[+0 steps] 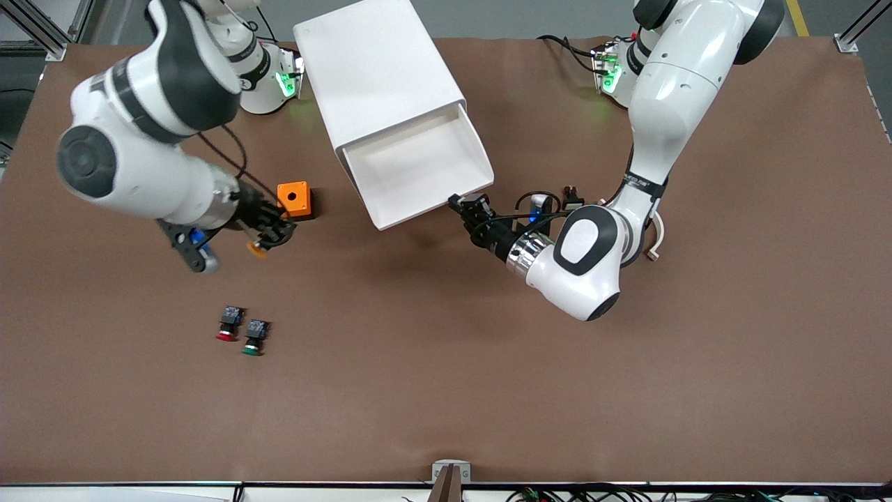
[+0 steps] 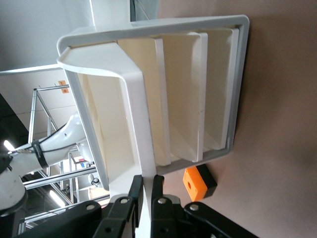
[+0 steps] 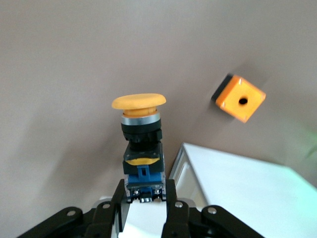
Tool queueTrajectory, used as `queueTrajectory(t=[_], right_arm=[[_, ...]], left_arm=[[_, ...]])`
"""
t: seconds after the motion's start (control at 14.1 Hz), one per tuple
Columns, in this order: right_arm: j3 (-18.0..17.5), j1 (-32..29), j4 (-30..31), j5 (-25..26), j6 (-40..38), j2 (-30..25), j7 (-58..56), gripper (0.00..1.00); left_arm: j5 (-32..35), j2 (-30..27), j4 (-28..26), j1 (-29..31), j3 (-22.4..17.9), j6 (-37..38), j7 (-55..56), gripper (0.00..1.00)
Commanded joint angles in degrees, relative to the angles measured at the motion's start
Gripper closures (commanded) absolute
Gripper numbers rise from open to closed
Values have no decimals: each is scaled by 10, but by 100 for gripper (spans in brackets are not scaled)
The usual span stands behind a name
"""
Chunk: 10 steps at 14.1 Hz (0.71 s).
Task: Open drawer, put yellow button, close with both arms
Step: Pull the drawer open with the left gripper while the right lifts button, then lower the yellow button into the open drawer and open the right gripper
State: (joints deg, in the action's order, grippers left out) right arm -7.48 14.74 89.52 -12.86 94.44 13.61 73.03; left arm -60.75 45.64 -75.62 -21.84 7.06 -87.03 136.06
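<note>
Front view: the cabinet (image 1: pixel 380 77) lies near the surface's (image 1: pixel 446 390) top edge, midway between the two arm bases, with the drawer (image 1: pixel 418 167) pulled out toward the camera. The left gripper (image 1: pixel 468 211) is at the drawer's front corner toward the left arm's end; in the left wrist view its jaws are nearly closed, pinching the drawer's front lip (image 2: pixel 143 148). The right gripper (image 1: pixel 268 233) is up over the surface toward the right arm's end, just beside an orange box (image 1: pixel 294 199). In the right wrist view its jaws are closed on the blue base of the yellow button (image 3: pixel 141 131), cap pointing away from the gripper. A red-capped switch (image 1: pixel 228 324) and a green-capped switch (image 1: pixel 254 337) lie side by side, nearer the camera.
</note>
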Motion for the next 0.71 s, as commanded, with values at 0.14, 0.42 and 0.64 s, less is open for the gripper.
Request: queueTrajectory(t=[0.14, 0.42, 0.64], right_arm=[[7, 99, 18, -10, 65, -9, 189, 98], [8, 167, 47, -7, 146, -5, 307, 98], [8, 207, 63, -2, 195, 7, 369, 98]], left_arm=[[-3, 2, 23, 7, 1, -1, -4, 1], [6, -1, 30, 9, -39, 1, -106, 1], [54, -10, 35, 9, -42, 1, -116, 1]])
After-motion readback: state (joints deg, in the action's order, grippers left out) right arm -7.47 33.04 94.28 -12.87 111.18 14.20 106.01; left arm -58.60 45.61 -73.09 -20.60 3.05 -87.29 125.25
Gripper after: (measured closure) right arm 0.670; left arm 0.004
